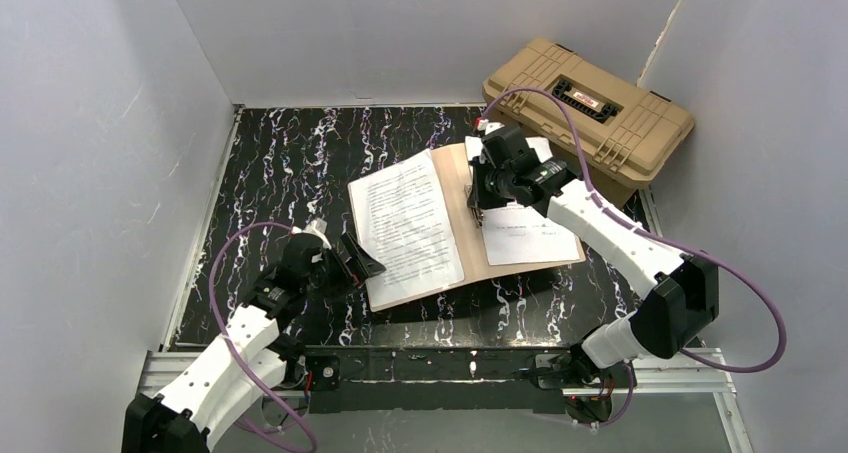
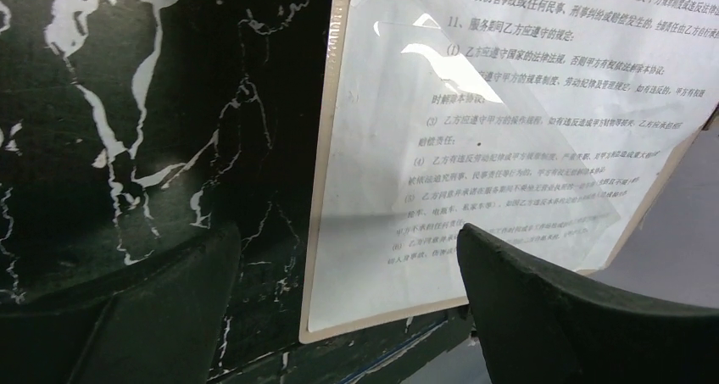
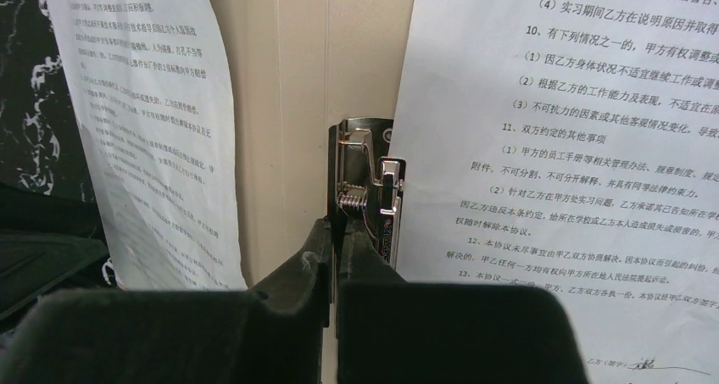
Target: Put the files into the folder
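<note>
The tan folder (image 1: 455,205) is held up open above the black marbled table. One printed white sheet (image 1: 405,223) lies on its left flap and another (image 1: 530,235) on its right flap. My right gripper (image 1: 478,205) is raised at the spine. In the right wrist view my right gripper (image 3: 337,231) is shut on the silver metal clip (image 3: 369,168), between the left sheet (image 3: 148,121) and the right sheet (image 3: 576,147). My left gripper (image 1: 362,263) is open and empty at the folder's near left corner. In the left wrist view my left gripper (image 2: 348,240) stands above the folder's edge (image 2: 320,189) and the sheet (image 2: 475,147).
A bulky tan plastic case (image 1: 590,108) with a black handle stands at the back right, just behind the folder. White walls close in the table on the left, back and right. A metal rail (image 1: 430,363) runs along the near edge.
</note>
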### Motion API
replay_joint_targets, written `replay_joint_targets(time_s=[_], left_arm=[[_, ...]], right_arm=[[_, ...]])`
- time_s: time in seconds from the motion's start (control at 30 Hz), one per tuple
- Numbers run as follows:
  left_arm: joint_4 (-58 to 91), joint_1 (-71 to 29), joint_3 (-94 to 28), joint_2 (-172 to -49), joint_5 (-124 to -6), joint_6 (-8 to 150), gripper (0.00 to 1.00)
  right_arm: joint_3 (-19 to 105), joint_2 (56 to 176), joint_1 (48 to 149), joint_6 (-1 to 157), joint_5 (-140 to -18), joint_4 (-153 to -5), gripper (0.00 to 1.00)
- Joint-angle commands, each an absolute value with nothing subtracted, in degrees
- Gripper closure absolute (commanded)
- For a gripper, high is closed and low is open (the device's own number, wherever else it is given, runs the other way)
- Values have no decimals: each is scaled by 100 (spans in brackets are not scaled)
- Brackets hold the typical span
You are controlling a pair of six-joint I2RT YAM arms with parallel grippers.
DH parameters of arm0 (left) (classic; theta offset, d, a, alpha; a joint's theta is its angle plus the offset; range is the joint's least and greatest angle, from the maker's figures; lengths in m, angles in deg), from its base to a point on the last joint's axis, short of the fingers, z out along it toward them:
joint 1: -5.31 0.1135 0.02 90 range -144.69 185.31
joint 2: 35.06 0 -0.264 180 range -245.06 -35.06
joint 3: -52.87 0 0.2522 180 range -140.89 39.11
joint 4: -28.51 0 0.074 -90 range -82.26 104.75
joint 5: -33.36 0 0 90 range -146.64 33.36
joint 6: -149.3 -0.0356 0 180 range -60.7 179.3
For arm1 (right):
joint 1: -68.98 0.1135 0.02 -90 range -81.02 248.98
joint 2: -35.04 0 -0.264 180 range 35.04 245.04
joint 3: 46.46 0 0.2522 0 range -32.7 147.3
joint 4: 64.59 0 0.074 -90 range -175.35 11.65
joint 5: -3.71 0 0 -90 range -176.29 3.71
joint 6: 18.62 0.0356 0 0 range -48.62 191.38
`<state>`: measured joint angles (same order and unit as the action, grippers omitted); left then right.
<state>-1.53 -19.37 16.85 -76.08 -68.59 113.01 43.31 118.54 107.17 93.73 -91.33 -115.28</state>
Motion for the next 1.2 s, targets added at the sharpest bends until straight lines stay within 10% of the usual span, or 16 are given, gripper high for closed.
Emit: replay_joint_targets(time_s=[0.0, 0.33, 0.67, 1.17], left_arm=[[442, -1850, 1877, -7470, -7354, 11584, 2], [1774, -1664, 2416, -7129, -8306, 12426, 18], [937, -1570, 2314, -6410, -8397, 12527, 100], [-1648, -1530, 338, -6485, -7808, 11016, 100]], right_arm=[[4763, 11512, 10600, 9444, -8686, -11545, 99], [4771, 11348, 10435, 9586, -8207, -11567, 99], [4251, 11348, 10384, 9604, -8354, -11327, 99], [2989, 12018, 10741, 9745, -8127, -10442, 99]])
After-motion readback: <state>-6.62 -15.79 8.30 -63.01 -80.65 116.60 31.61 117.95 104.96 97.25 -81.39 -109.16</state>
